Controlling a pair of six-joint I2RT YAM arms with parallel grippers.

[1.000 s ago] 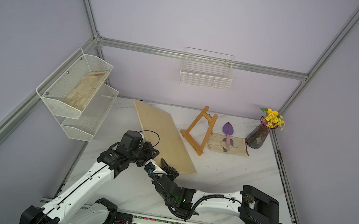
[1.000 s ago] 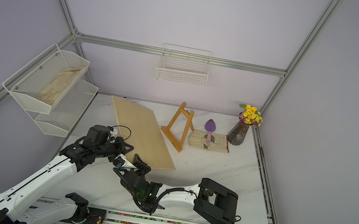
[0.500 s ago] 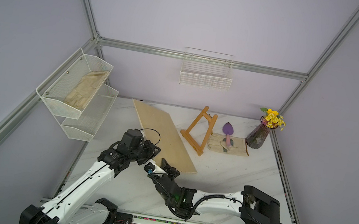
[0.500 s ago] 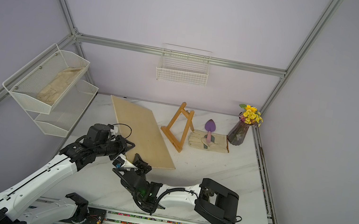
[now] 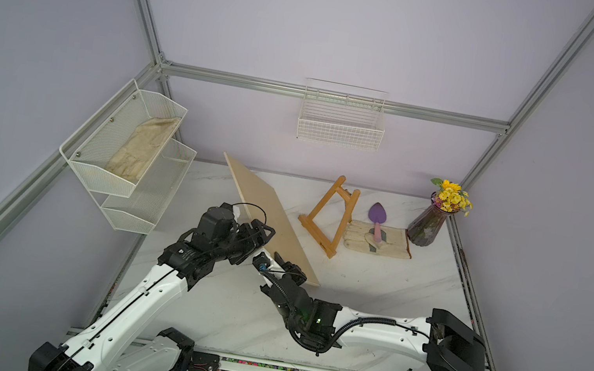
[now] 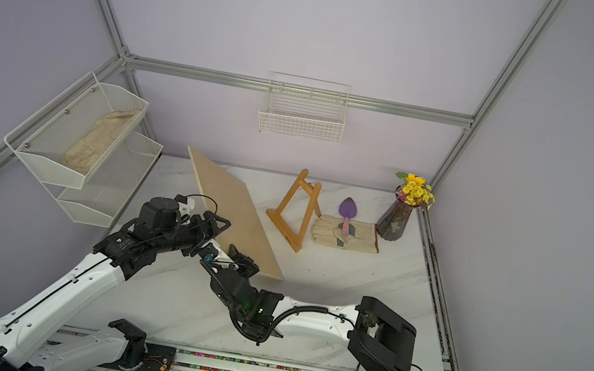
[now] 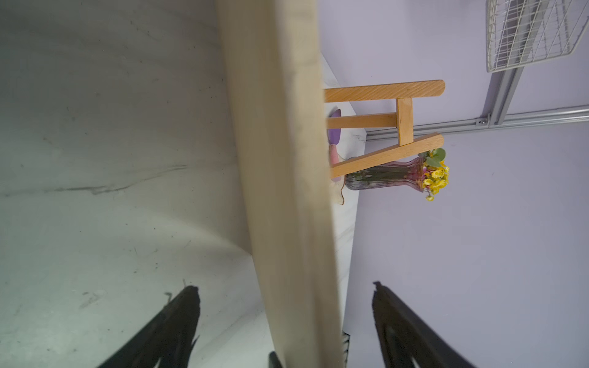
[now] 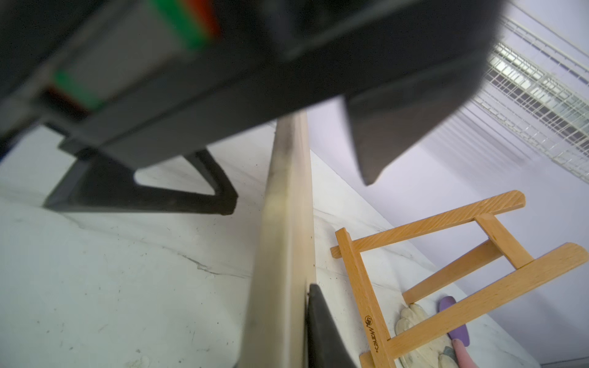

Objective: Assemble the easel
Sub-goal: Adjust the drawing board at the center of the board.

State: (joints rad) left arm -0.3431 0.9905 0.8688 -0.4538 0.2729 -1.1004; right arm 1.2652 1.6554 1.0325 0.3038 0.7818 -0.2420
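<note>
Two grippers attend one pale board [image 5: 267,206], tilted over the table [image 5: 372,286]. The left gripper [image 7: 283,286] is spread wide, one finger on each side of the board's edge and neither touching it. The right gripper [image 5: 282,261] is pinching the board's near end (its wrist view shows only one finger). The easel [image 5: 344,222] stands upright on the table, apart from both grippers, between the board and a glove [image 5: 380,240].

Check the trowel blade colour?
The trowel blade is purple; it shows best in a top view.
</note>
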